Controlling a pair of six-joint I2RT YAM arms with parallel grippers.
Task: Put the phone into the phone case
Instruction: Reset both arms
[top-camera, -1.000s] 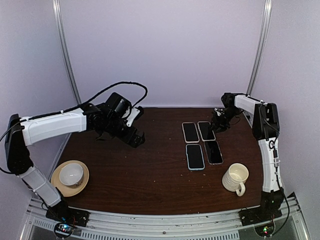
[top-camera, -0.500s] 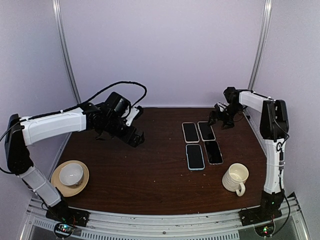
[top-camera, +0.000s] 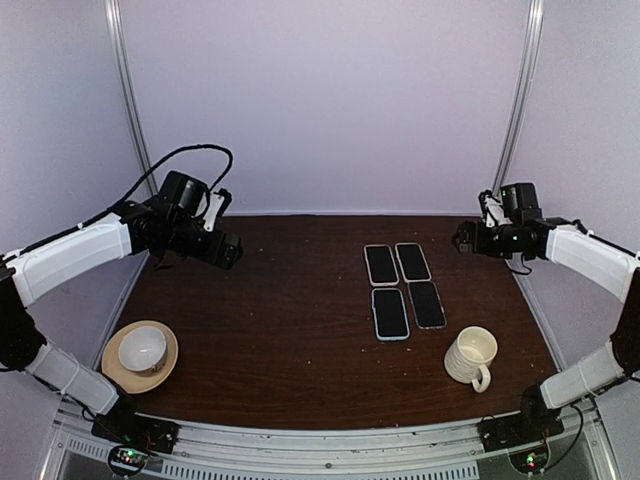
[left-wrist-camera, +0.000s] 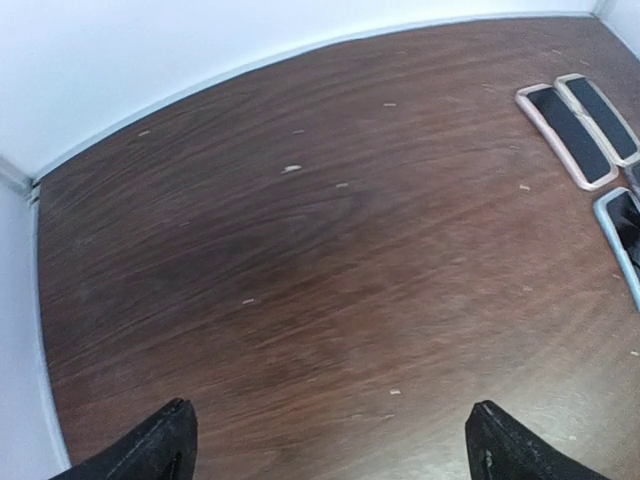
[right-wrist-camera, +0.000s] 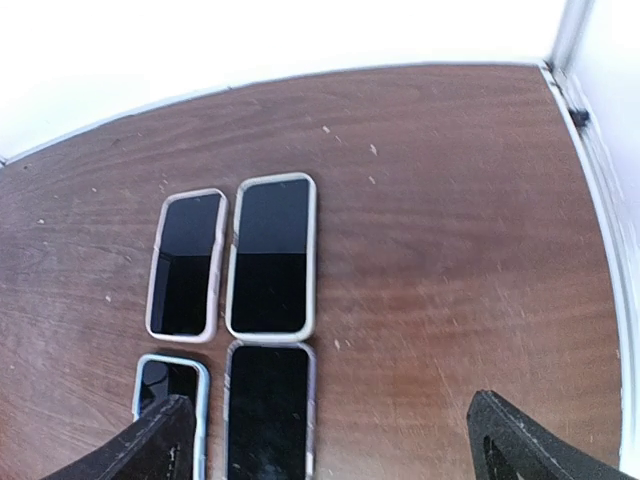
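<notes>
A dark wood-grain table (top-camera: 300, 345) is standing in a booth of pale lilac walls (top-camera: 330, 100), with metal posts (top-camera: 132, 100) running up the back corners and small pale specks dotting the tabletop. Right of centre, four phones (top-camera: 412, 261) are lying face up in a tight two-by-two block. The near-left one is the blue-cased phone (top-camera: 390, 313), and the far pair are rimmed in pale cases. A ribbed cream mug (top-camera: 470, 355) is standing near the right front, and a white bowl (top-camera: 141, 349) is resting on a tan saucer (top-camera: 110, 360) at the left front. The left gripper (top-camera: 228, 252) is hovering over the far left of the table, spread wide and holding nothing. The right gripper (top-camera: 463, 238) is hanging just beyond the block's far right corner, likewise spread and empty. Each wrist view is showing only black fingertips (left-wrist-camera: 165, 450) at its bottom edge. The left wrist view is cutting the phones off at its right edge, and the right wrist view is cropping the near pair. Whether the dark-rimmed near-right phone is wearing a case is hard to make out.
</notes>
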